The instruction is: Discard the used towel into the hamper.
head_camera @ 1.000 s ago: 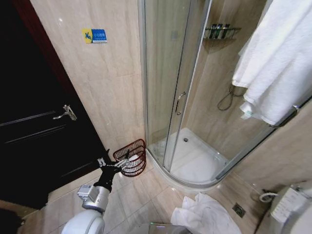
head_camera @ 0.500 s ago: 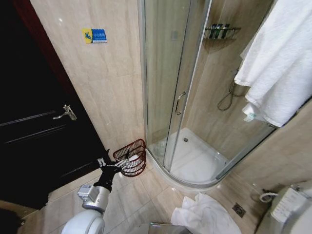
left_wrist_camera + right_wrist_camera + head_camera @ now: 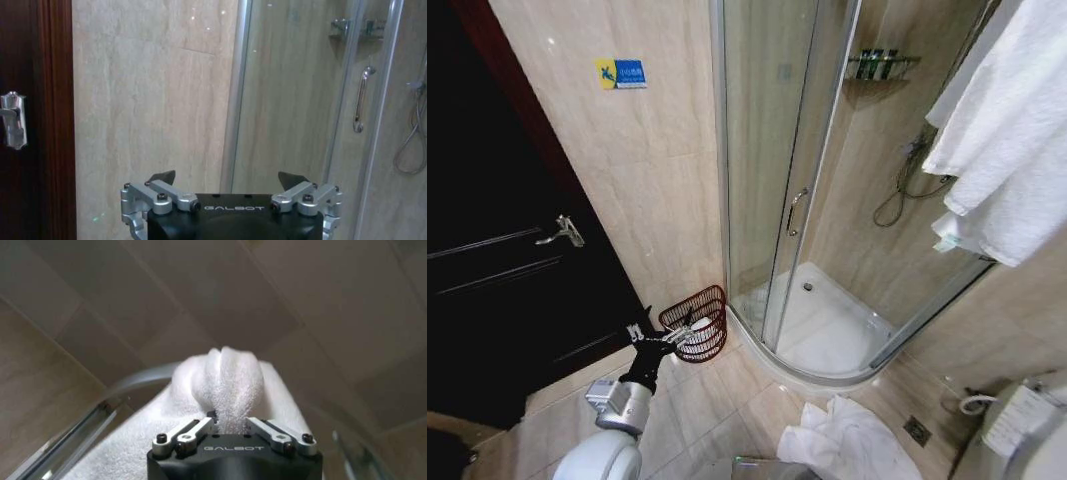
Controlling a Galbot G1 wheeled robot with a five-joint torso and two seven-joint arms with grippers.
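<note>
**Asker:** From the head view, where does the hamper lie from you?

**Me:** The hamper [image 3: 699,322] stands on the floor tiles, tucked against the wall just beside the shower door [image 3: 772,180], on the door's hinge-less outer side, upright so its mouth faces up. My left gripper [image 3: 684,334] hangs right in front of its rim, so that arm is by far the nearer. But the used towel [image 3: 1007,150] is high up on the far side of the shower door from the hamper, well apart from it, hanging with its long axis running down and away. So my judgement is that the carry has to go down and across, past the shower door, to the hamper.

**Asker:** And counts there?

**Me:** One hamper, one hanging towel, and a second white cloth heap [image 3: 847,440] on the floor, on the towel's side of the shower door.

**Asker:** Left wrist view?

**Me:** My left gripper [image 3: 229,178] has its two fingers spread wide with nothing between them. Past it I see the wall and the shower door [image 3: 300,100] with one handle [image 3: 361,100].

**Asker:** Right wrist view?

**Me:** My right gripper [image 3: 230,422] is pinched tight on a bunched fold of the used towel [image 3: 223,380], which rises straight out from between the fingers. Behind it, one curved rail [image 3: 133,382] of the shower enclosure.
</note>
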